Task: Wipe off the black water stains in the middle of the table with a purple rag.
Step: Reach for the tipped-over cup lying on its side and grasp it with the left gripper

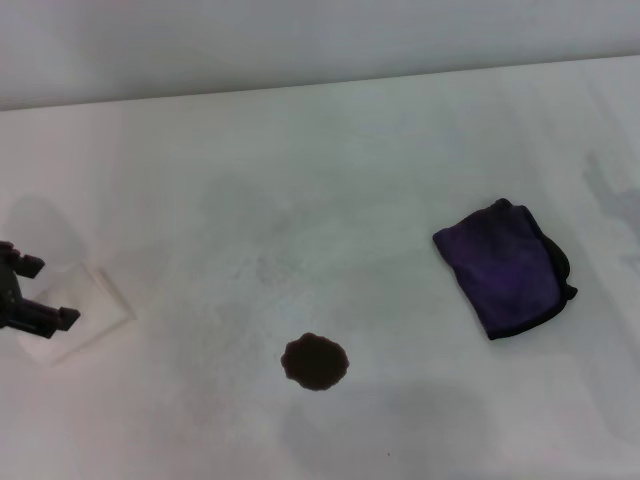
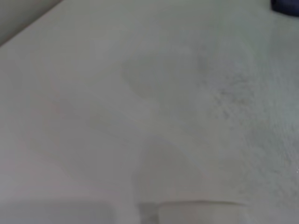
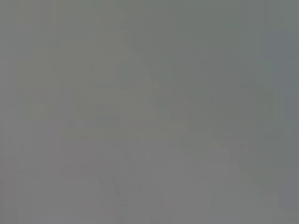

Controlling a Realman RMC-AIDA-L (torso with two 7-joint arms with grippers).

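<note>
Head view: the left gripper [image 1: 25, 295] sits at the far left edge of the table [image 1: 330, 170]; its two dark fingers [image 1: 55, 318] stand spread apart with nothing between them, and beneath them lies a faint clear square sheet [image 1: 85, 310] — whether they touch it I cannot tell. The black water stains [image 1: 315, 361] form one dark scalloped blotch near the front middle of the table, well apart from the gripper. The purple rag [image 1: 505, 267] lies folded to the right, nearer the table's right side than the blotch, touching nothing; bare white surface runs between rag and blotch and back to the rear edge.

Left wrist view: smudged white table [image 2: 140, 107]; a dark sliver of the purple rag [image 2: 286, 5] at one corner; the table's edge cuts across another corner.

Right wrist view: flat grey only — the right gripper shows in no view, so its jaws cannot be judged.
</note>
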